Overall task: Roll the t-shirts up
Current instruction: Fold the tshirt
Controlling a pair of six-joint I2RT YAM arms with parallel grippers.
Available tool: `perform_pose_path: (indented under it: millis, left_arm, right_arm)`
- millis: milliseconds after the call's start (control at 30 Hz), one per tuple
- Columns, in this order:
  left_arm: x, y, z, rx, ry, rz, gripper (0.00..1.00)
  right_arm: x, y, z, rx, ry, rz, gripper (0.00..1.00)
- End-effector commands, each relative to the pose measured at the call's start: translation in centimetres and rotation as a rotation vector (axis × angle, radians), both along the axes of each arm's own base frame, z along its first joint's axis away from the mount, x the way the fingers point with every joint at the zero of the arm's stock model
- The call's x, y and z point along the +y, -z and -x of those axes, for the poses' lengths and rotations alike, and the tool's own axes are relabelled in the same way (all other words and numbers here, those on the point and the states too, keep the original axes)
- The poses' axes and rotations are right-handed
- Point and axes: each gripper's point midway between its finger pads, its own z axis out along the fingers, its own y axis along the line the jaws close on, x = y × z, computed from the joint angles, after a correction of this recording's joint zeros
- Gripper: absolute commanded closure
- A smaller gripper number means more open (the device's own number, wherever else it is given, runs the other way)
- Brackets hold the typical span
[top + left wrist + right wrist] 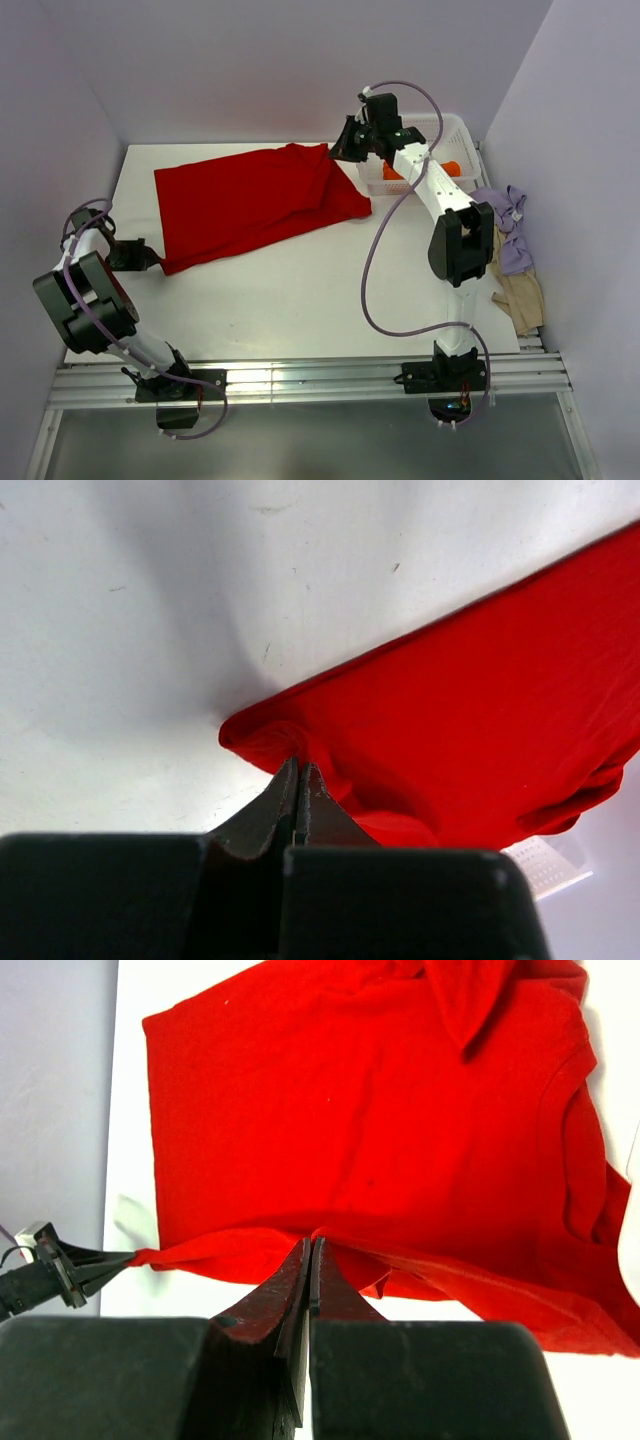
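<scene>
Closest to both wrist cameras are my own black fingers (265,815). On the left gripper (298,772) they are pressed together, with the near-left corner of the red t-shirt (250,200) bunched between the tips. The right wrist view shows that same corner drawn to a point in the left gripper. The right gripper (312,1245) is likewise clenched, and a ridge of red hem rises to its tips, so I read it as pinching the cloth at the shirt's far-right end, just beside the white mesh basket (462,135). Between the two grips the shirt lies spread on the white table (300,300), running diagonally from near left to far right, with wrinkles at the collar end. An orange t-shirt (452,167) sits inside the basket. A lilac t-shirt (508,225) and a beige t-shirt (522,295) lie crumpled at the table's right edge, touching each other, the lilac one farther from the arm bases.
</scene>
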Motion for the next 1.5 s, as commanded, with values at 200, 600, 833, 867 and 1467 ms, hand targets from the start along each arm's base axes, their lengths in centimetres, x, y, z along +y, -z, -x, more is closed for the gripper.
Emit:
perform_pose_path:
  millis: [200, 600, 833, 867, 1467]
  left_arm:
    - [0.7, -2.2, -3.2, -0.061, 0.016, -0.017, 0.99]
    - [0.1, -1.7, -4.6, -0.056, 0.038, -0.001, 0.99]
    - [0.2, -1.7, -5.1, -0.058, 0.043, 0.007, 0.99]
    - [0.2, -1.8, -5.2, -0.06, 0.048, 0.006, 0.99]
    - [0.2, -2.9, -6.8, -0.156, 0.082, 0.008, 0.99]
  right_arm:
    - [-0.2, -2.3, -2.2, -0.076, 0.003, -0.065, 1.0]
    - [-0.5, -2.1, -3.5, -0.073, 0.007, -0.098, 1.0]
    - [-0.3, -2.8, -4.3, -0.09, 0.001, -0.129, 1.0]
    - [-0.3, -2.8, -4.4, -0.09, 0.001, -0.129, 1.0]
    - [-0.2, -2.6, -6.1, -0.092, 0.011, -0.185, 1.0]
